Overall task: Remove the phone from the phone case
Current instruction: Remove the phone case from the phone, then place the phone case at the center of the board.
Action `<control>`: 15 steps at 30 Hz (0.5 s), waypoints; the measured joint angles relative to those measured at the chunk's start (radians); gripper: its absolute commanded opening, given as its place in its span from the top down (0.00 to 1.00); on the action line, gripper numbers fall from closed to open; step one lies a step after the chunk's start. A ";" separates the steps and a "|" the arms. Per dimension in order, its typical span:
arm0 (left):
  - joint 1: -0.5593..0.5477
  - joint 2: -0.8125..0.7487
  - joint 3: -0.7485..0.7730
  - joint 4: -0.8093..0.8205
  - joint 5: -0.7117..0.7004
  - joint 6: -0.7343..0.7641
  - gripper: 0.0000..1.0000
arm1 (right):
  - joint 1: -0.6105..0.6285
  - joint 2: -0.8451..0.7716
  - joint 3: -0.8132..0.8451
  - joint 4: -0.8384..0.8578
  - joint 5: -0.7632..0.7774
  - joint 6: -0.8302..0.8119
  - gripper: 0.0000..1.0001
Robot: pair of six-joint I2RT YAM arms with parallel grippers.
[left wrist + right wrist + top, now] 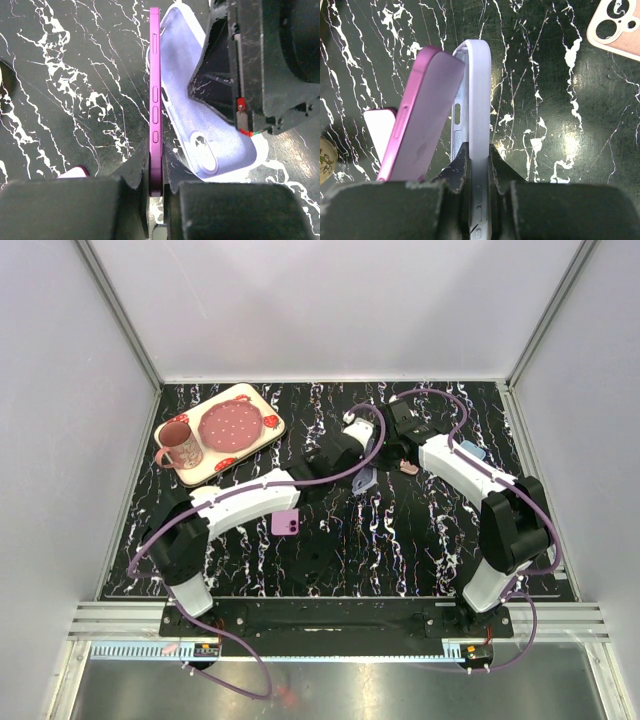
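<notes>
The purple phone (155, 100) stands on edge, and my left gripper (156, 167) is shut on its lower end. Beside it, the lavender phone case (192, 110) is tilted away, its empty inside and camera cut-out showing. In the right wrist view my right gripper (476, 155) is shut on the side wall of the phone case (479, 90). There the phone (425, 110) leans out to the left, its top at the edge of the case. From above, both grippers meet mid-table over the case (364, 480).
A second pink-purple phone (286, 523) lies flat near the left arm. A pink case (615, 25) lies by the right arm. At the back left, a tray (262, 437) holds a red plate (231, 425) and a mug (180, 445).
</notes>
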 measured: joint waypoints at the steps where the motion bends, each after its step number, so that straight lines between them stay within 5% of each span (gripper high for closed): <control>1: 0.004 -0.007 0.000 -0.008 0.002 -0.005 1.00 | 0.000 0.000 0.000 0.000 0.005 -0.002 1.00; 15: 0.283 -0.154 0.000 -0.087 0.320 -0.252 1.00 | -0.108 -0.029 -0.084 0.039 0.035 -0.071 1.00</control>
